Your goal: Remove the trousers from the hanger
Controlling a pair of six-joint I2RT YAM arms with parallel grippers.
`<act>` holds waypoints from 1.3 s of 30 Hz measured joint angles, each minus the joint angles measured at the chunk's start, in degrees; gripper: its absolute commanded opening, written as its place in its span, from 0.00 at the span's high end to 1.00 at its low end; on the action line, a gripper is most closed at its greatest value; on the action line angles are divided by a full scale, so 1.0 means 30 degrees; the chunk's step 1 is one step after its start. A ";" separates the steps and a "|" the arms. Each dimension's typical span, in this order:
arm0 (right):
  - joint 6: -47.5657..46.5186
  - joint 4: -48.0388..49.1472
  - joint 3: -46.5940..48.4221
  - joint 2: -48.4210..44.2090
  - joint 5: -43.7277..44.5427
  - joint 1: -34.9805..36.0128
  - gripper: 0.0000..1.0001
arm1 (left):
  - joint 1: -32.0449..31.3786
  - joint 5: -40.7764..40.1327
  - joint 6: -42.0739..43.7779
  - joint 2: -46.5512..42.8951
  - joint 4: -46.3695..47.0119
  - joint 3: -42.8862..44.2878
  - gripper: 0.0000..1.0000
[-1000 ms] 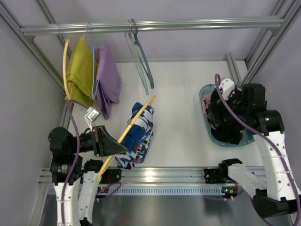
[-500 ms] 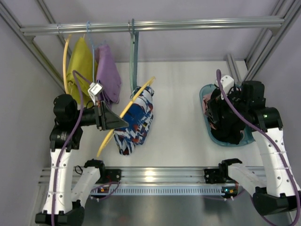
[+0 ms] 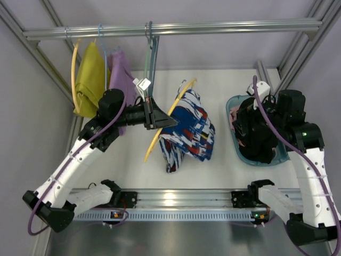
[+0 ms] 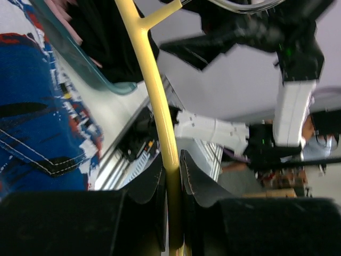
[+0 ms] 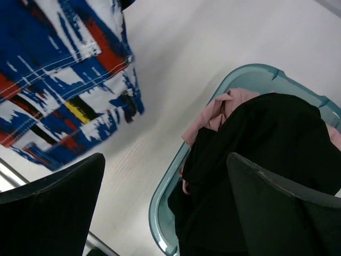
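The left hand is pinched shut on the slanted bar of the yellow hanger, fingers tight on either side of it. The printed trousers hang bunched from the hanger's upper end, above the white tabletop, between the left hand and the teal basket. I can't tell whether their lower edge touches the tabletop. The right hand is spread wide and holds nothing, poised over the basket, which contains black and pink cloth.
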 measured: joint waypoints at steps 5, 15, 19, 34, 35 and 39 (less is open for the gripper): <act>0.0459 0.0612 -0.0029 -0.1333 0.0022 0.0029 0.01 | -0.0831 -0.3920 -0.1625 0.2120 0.1122 0.1311 1.00; 0.1370 0.1916 -0.0729 -0.3643 -0.0488 0.0109 0.01 | -0.1800 -1.0010 -0.4116 0.5333 0.1734 0.3781 1.00; 0.1756 0.2783 -0.1654 -0.3541 -0.0619 0.0437 0.02 | -0.2790 -1.2021 -0.4175 0.6477 0.1071 0.5639 1.00; 0.3439 1.3770 -0.8255 -0.5093 0.2208 0.6980 0.21 | -0.4517 -1.3180 -0.5603 0.9355 0.0794 0.8429 1.00; 0.3388 1.4178 -0.8320 -0.4889 0.2412 0.7242 0.20 | -0.4539 -1.3172 -0.5690 0.9515 0.0787 0.8502 1.00; 0.2892 1.5773 -0.8357 -0.3942 0.3264 0.8663 0.20 | -0.4546 -1.3172 -0.5938 0.9785 0.0750 0.8765 1.00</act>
